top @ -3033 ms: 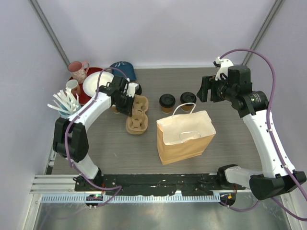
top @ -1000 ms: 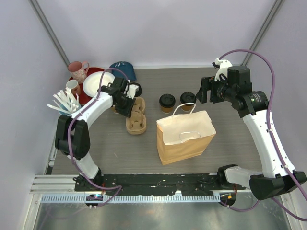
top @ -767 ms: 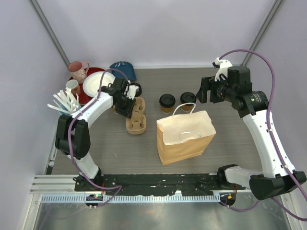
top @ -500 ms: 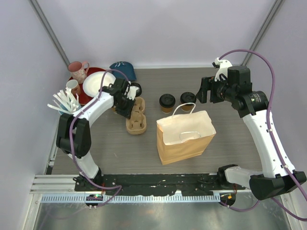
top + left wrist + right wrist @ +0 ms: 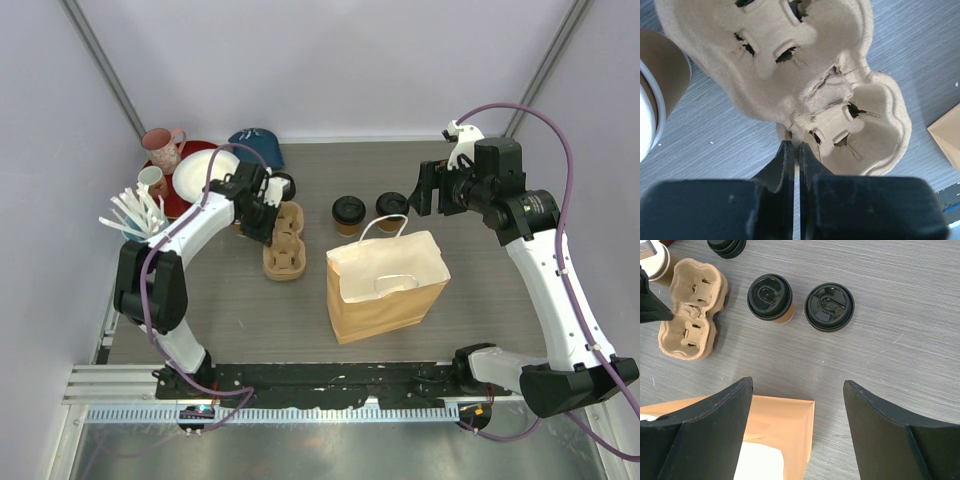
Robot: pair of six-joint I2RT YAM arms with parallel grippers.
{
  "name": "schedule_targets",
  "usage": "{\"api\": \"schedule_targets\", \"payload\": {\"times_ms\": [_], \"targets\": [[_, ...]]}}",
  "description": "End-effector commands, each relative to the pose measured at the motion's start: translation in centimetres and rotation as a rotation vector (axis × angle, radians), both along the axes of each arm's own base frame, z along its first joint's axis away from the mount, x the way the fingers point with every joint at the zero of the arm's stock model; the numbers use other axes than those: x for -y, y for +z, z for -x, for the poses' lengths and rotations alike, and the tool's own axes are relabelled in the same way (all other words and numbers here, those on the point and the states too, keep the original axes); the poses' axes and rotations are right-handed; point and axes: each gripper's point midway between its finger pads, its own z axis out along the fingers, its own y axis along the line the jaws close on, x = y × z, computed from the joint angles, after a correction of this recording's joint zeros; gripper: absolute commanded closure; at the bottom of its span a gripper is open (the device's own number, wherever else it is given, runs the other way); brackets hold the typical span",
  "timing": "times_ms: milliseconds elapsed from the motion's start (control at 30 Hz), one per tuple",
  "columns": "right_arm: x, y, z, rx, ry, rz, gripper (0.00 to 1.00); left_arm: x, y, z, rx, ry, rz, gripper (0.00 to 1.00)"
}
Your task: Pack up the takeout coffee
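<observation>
The two small tan paper cups with round black plastic lids, the left cup (image 5: 348, 213) and the right cup (image 5: 392, 207), stand upright and side by side but apart on the grey wood-grain bench (image 5: 480, 290). They are around its middle, toward the far edge, and just behind an open brown paper bag with handles (image 5: 387, 283). Neither cup is touched by an arm. Left of them lies a moulded tan pulp cup carrier (image 5: 285, 240), its wells empty. The left gripper (image 5: 262, 215) is at the carrier's left rim, at the narrow waist between wells. Its fingers (image 5: 785, 160) are drawn in to a thin slit, pinching that lip. A tan cup with a white rim (image 5: 655, 85) stands just beside the carrier. The right gripper (image 5: 430, 190) hangs above the bench toward the far right corner. Its fingers (image 5: 715, 420) are spread wide and hold nothing, and its wrist camera looks down on both lidded cups. A pink mug (image 5: 163, 147) and a white plate (image 5: 200, 170) sit in the far left corner.
</observation>
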Motion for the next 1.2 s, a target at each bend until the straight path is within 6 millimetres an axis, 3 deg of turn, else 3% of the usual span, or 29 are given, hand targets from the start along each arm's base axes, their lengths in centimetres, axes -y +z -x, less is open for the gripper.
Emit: {"api": "schedule_targets", "payload": {"times_ms": [0, 433, 767, 867, 967, 1067, 1167], "targets": [[0.0, 1.9, 0.5, 0.060, 0.018, -0.008, 0.22, 0.7, 2.3, -0.1, 0.042, -0.008, 0.061, 1.00], [0.0, 2.0, 0.7, 0.054, 0.019, -0.007, 0.22, 1.0, 4.6, -0.2, 0.083, -0.016, 0.087, 1.00], [0.1, 2.0, 0.9, 0.052, 0.018, -0.003, 0.22, 1.2, 3.9, 0.2, 0.052, -0.022, 0.096, 0.96], [0.1, 2.0, 0.9, 0.052, 0.018, -0.004, 0.22, 1.2, 4.4, 0.0, 0.070, -0.021, 0.104, 0.84], [0.1, 2.0, 0.8, 0.053, 0.017, -0.005, 0.21, 0.7, 3.3, -0.3, 0.065, -0.015, 0.065, 0.80], [0.0, 2.1, 0.9, 0.053, 0.021, -0.007, 0.22, 0.4, 1.6, 0.1, 0.008, -0.016, 0.057, 0.82], [0.1, 2.2, 0.9, 0.053, 0.020, -0.001, 0.22, 0.3, 1.3, 0.3, -0.005, -0.012, 0.055, 0.83]]}}
